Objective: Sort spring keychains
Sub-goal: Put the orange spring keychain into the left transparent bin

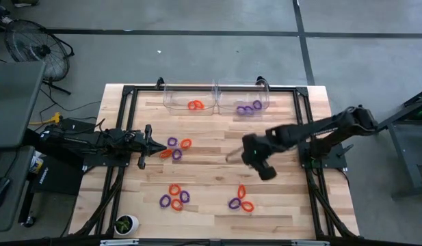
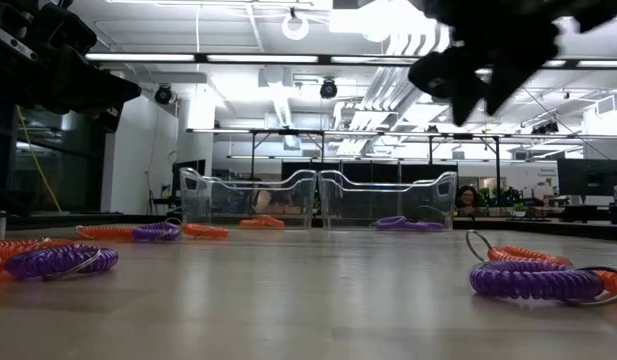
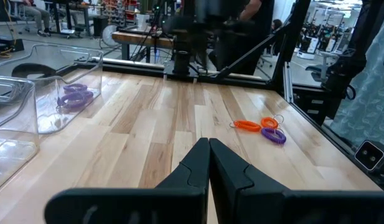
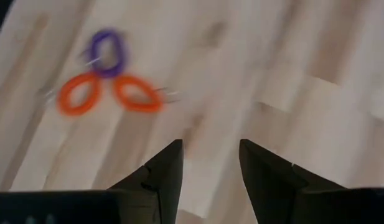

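Three coiled plastic keychains (image 4: 104,81) lie below the right gripper (image 4: 210,163), fingers apart; left gripper (image 3: 208,163) pinched.

I see a pale wooden table (image 1: 217,219) edged by a black metal frame (image 1: 128,92). Two clear bins (image 1: 190,96) stand side by side at its far edge. A small white pot with a green plant (image 1: 125,223) sits at the near left corner. Off the table to the left, a floor fan (image 1: 29,44) stands on grey concrete. Beyond the bins, a person (image 2: 468,198) sits in the workshop.
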